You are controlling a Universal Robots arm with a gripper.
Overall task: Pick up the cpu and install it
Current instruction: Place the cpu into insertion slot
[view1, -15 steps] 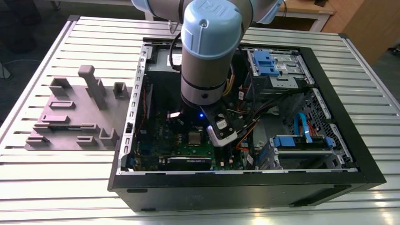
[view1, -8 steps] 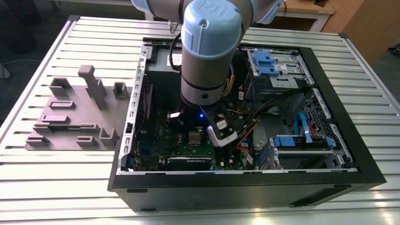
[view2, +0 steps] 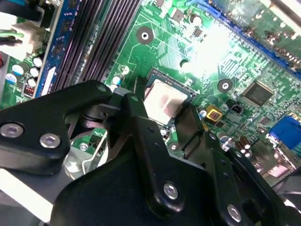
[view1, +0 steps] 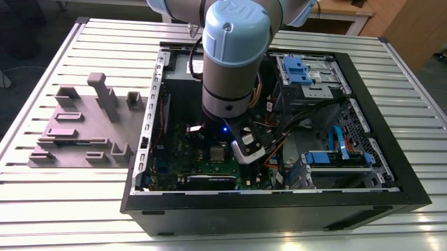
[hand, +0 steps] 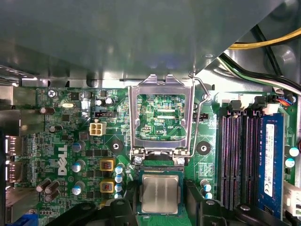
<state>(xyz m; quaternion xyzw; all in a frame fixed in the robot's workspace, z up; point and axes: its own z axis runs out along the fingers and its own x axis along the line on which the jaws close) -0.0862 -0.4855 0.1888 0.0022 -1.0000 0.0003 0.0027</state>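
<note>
DESK: Scene?
PHOTOG: Open PC case (view1: pixel 279 212) lies on slatted bench (view1: pixel 70 209) (grey fixture block (view1: pixel 80 130) alongside); arm (view1: pixel 234 57) reaches inside.
DESK: Progress?
PHOTOG: The claw (view2: pixel 162 106), part open, straddles cpu (hand: pixel 160 194) at socket (hand: pixel 160 168), approx. middle of board (hand: pixel 70 122). Seated or hovering, can't tell; retention frame (hand: pixel 132 117) up, nothing latched yet.

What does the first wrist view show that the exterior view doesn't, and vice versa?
First wrist view: the socket frame flipped open, with motherboard visible through it, and the memory slots beside it. Exterior view: the whole case, the arm reaching into it, and a grey fixture block outside, at the exterior view's left. Both: the cpu at the socket.
</note>
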